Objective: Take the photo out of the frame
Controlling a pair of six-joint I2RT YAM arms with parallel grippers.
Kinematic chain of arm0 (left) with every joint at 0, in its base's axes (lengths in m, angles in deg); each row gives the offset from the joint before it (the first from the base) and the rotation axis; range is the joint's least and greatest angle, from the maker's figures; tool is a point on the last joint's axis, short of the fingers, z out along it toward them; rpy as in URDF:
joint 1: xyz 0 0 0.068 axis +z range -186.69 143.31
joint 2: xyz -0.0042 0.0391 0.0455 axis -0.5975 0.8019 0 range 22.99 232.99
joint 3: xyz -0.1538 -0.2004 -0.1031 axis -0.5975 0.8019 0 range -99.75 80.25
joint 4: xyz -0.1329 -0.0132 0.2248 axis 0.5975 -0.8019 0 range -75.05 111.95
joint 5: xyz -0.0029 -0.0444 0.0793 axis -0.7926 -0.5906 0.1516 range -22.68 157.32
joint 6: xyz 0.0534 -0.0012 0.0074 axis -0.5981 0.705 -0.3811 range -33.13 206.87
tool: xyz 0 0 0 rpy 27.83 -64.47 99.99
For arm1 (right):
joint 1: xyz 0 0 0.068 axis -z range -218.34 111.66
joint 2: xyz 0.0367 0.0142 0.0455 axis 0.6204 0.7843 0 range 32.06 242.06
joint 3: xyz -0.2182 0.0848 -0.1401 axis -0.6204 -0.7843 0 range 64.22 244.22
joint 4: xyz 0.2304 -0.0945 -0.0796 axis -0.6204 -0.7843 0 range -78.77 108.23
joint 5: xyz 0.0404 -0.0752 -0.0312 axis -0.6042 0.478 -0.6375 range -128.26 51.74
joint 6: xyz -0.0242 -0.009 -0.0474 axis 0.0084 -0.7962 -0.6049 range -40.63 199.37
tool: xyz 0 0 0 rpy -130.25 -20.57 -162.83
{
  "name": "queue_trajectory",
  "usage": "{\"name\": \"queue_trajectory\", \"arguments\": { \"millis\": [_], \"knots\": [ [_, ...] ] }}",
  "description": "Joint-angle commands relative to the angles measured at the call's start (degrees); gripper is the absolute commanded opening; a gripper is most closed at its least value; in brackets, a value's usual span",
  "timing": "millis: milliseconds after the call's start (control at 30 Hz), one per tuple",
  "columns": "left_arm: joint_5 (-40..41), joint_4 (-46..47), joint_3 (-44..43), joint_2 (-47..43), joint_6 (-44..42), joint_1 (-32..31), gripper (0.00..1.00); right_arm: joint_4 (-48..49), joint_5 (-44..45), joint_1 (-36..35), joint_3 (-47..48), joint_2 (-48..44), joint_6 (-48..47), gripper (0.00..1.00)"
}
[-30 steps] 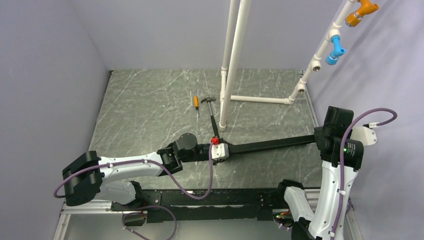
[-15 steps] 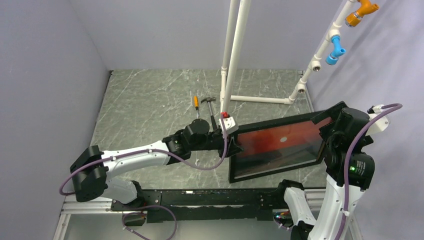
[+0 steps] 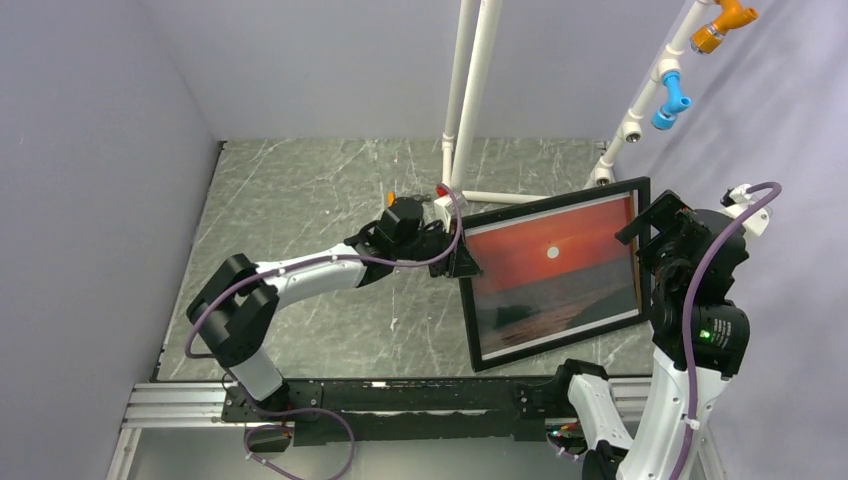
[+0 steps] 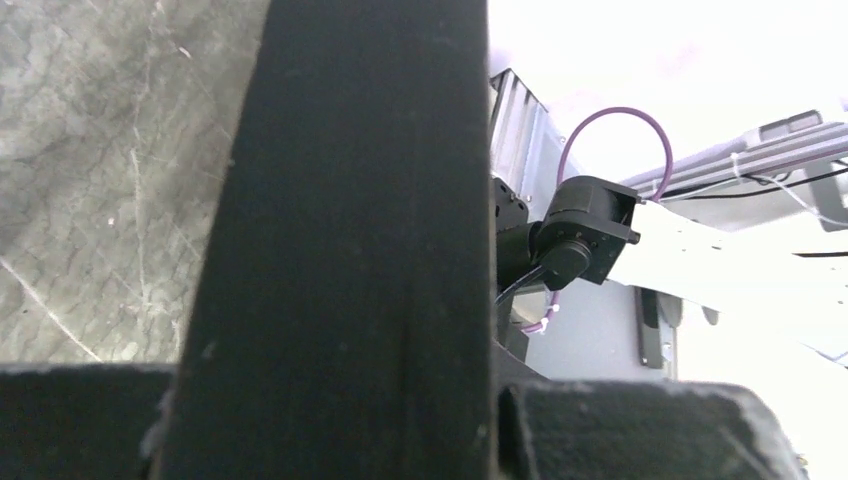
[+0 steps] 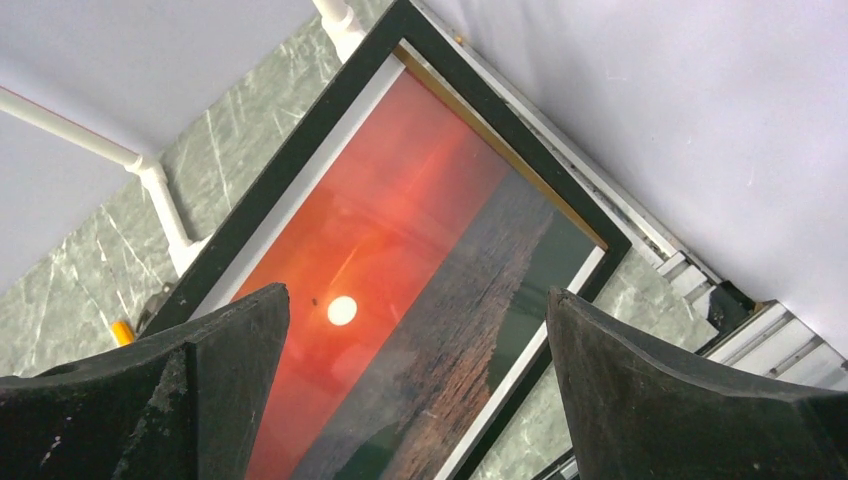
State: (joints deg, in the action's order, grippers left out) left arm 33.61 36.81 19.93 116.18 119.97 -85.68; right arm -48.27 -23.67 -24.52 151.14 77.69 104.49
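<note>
Though askew, photo (image 3: pixel 550 275) seemingly within frame (image 3: pixel 560 203)

A grey, white-veined stone worktop (image 3: pixel 300 190) carries a white pipe stand (image 3: pixel 473 90) that rises out of the top of the view. From the stand's foot a white base pipe (image 3: pixel 510 196) runs right along the worktop to a slanted white pipe (image 3: pixel 631 130). That pipe bears a blue fitting (image 3: pixel 670 100) and, higher up, an orange fitting (image 3: pixel 722 24). Just left of the stand's foot shows a small orange handle (image 3: pixel 390 198). Pale lilac walls (image 3: pixel 100 150) close in around the stand.
</note>
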Motion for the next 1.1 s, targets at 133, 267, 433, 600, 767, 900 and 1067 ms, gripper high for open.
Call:
{"name": "queue_trajectory", "arguments": {
  "millis": [133,267,433,600,767,900,1067],
  "knots": [
    [-16.30,-1.67,-0.86,5.99,5.07,2.24,0.00,4.25,0.37,-0.07,-3.65,-1.20,-2.05,1.00],
    [-20.60,-1.24,-1.15,9.81,6.51,3.57,0.00,4.87,0.02,-0.11,-4.91,-1.11,-1.30,1.00],
    [-21.15,-7.09,-5.04,14.51,4.12,3.91,0.00,5.31,-0.05,-0.18,-5.94,-1.10,-0.96,0.99],
    [-17.09,-8.72,-4.30,13.89,2.23,3.91,0.00,5.91,0.17,-0.11,-7.12,-1.46,-1.22,0.99],
    [-11.43,-16.69,-7.53,14.71,0.16,3.91,0.00,7.18,-2.10,-0.12,-10.44,-1.50,-0.17,0.99],
    [-8.34,-15.30,-6.67,14.17,1.62,3.93,0.16,7.90,-2.76,-0.11,-11.61,-1.96,0.04,0.99],
    [0.70,-15.29,-2.45,6.64,0.26,3.79,0.99,7.64,-2.24,-0.16,-12.86,-2.57,-0.69,0.99]
  ]
}}
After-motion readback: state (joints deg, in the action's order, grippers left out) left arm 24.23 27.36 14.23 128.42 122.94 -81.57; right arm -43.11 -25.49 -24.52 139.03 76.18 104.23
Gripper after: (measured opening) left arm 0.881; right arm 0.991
